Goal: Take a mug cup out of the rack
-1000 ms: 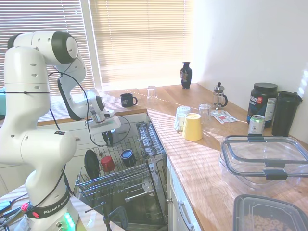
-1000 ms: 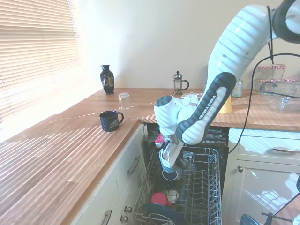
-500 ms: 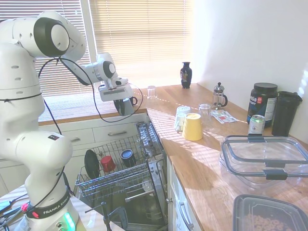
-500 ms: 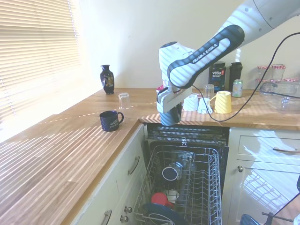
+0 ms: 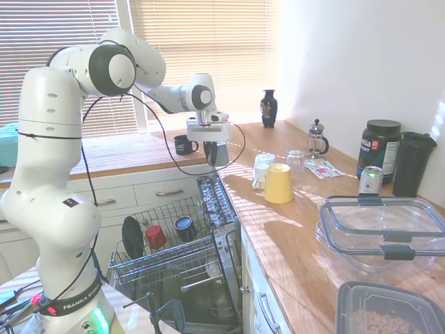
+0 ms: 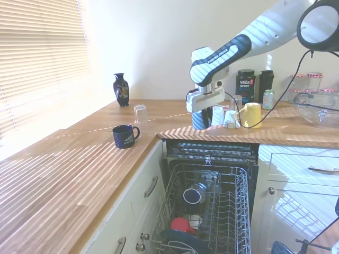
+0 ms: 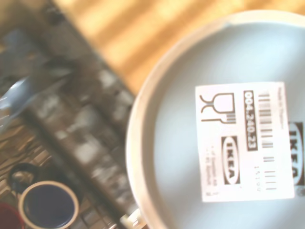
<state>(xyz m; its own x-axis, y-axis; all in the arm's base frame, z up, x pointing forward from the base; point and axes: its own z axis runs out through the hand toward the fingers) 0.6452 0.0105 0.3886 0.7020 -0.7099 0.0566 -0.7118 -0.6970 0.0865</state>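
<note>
Grey mug cup (image 5: 217, 153) clamped in the gripper (image 5: 215, 145), hanging above the wooden counter (image 5: 278, 229), clear of the rack (image 5: 167, 254)

The grey mug cup (image 5: 217, 153) hangs in the air, clamped in the pincer (image 5: 216, 147), above the edge of the wooden surface (image 5: 292, 229) and clear of the rack (image 5: 167, 254). In the wrist view its pale round base (image 7: 224, 138) fills most of the picture, with a white IKEA barcode sticker stuck flat on it. In the second exterior view the mug cup (image 6: 200, 119) shows as a small dark shape under the pincer (image 6: 201, 114). The rack (image 6: 212, 211) is a silver-grey wire basket with upright prongs, pulled out of the open dishwasher, lying at about 7 o'clock from the mug cup in the first exterior view.
</note>
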